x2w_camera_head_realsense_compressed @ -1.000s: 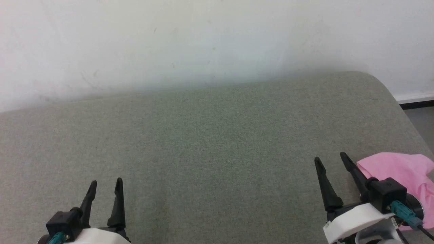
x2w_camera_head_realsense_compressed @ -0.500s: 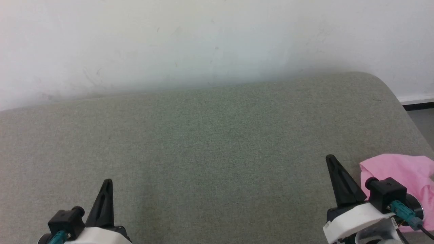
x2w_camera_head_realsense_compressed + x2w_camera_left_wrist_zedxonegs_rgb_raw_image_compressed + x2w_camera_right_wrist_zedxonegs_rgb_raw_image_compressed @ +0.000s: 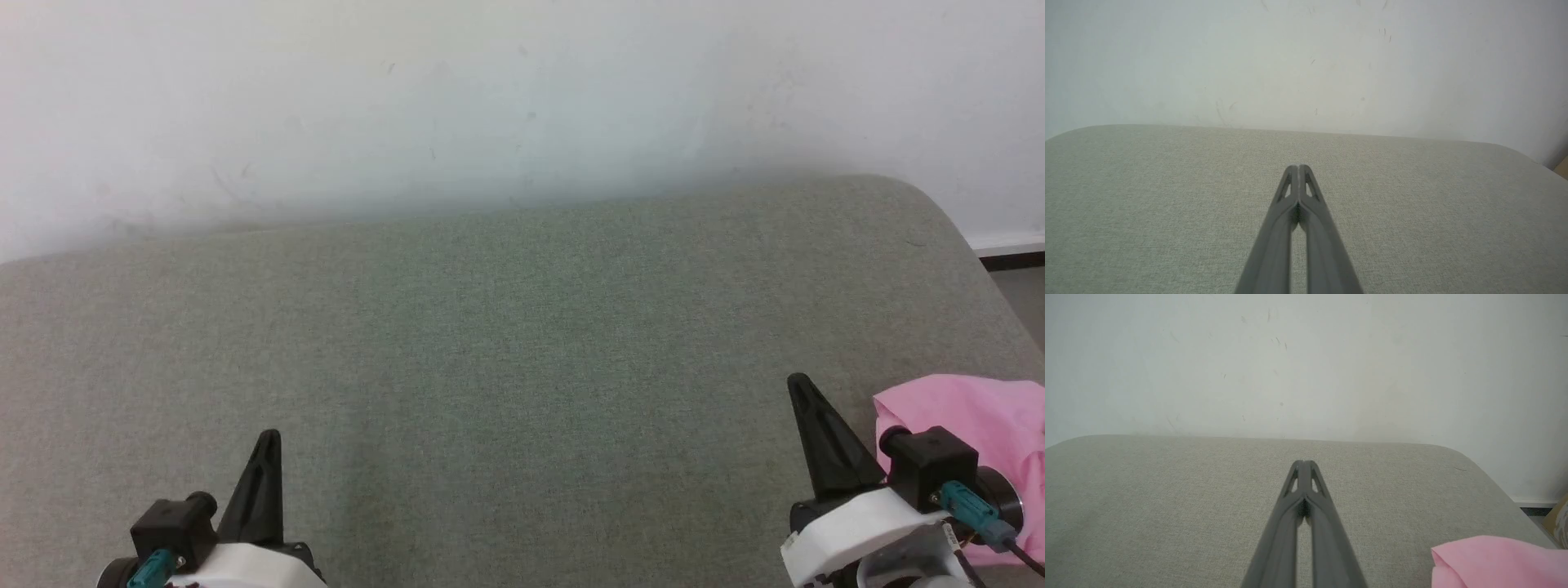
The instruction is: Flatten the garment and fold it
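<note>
The pink garment [image 3: 992, 425] lies bunched at the far right of the grey-green cushioned surface [image 3: 506, 343], partly behind my right wrist. My right gripper [image 3: 798, 385] stands just left of it, shut with nothing between its fingers and apart from the cloth. In the right wrist view the shut right gripper [image 3: 1303, 462] points over bare cushion, with the garment [image 3: 1498, 561] at the lower right corner. At the lower left, my left gripper [image 3: 269, 437] is shut and empty. The left wrist view has the left gripper [image 3: 1298, 166] closed tip to tip above bare cushion [image 3: 1167, 204].
A white wall [image 3: 490, 98] rises right behind the cushion's far edge. The cushion's rounded right corner [image 3: 922, 204] drops to a dark baseboard and floor [image 3: 1016, 282]. A tan object [image 3: 1560, 520] sits past the right edge in the right wrist view.
Both grippers have gone from open to shut on nothing. The head view has shifted slightly, with the cushion and wall a little further right.
</note>
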Controlling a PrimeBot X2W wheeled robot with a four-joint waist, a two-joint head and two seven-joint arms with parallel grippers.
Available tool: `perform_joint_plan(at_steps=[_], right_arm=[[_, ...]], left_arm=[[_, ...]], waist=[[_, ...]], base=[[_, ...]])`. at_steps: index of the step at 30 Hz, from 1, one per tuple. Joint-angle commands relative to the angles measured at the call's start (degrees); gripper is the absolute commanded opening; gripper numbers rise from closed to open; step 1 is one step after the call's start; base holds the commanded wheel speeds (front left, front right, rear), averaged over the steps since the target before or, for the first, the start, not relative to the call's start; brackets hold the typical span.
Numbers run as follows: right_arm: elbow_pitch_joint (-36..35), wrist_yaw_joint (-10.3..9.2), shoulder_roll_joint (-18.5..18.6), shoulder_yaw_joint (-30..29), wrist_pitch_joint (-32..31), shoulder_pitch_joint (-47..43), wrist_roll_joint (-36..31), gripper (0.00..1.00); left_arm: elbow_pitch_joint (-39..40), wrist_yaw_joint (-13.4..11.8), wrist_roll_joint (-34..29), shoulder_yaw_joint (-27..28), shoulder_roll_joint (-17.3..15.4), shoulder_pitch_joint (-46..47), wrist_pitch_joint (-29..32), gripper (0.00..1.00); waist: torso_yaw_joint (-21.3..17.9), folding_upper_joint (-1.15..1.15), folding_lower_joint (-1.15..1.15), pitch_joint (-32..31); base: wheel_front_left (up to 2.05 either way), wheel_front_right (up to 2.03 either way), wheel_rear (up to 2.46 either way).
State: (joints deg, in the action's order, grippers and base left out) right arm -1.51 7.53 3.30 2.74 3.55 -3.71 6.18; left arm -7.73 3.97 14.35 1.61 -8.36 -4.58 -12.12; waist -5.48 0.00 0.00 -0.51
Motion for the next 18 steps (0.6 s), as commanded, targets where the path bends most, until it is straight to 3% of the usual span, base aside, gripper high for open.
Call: perform_joint_plan(at_steps=[1,18], right_arm=[[0.14,0.0,-0.1,-0.09,-0.16,0.66,-0.46,0.0],[0.36,-0.01,-0.15,-0.51,-0.69,1.15,-1.36,0.0]], left_arm=[[0.55,-0.36,-0.8,-0.13,0.37,0.85,0.32,0.0],[1.68,-0.93,-2.94,-0.37,1.18,1.44,2.19,0.0]], waist=[[0.11,0.0,0.0,0.01],[0.96,0.0,0.0,0.09]], base=[[0.0,0.0,0.0],[0.0,0.0,0.0]])
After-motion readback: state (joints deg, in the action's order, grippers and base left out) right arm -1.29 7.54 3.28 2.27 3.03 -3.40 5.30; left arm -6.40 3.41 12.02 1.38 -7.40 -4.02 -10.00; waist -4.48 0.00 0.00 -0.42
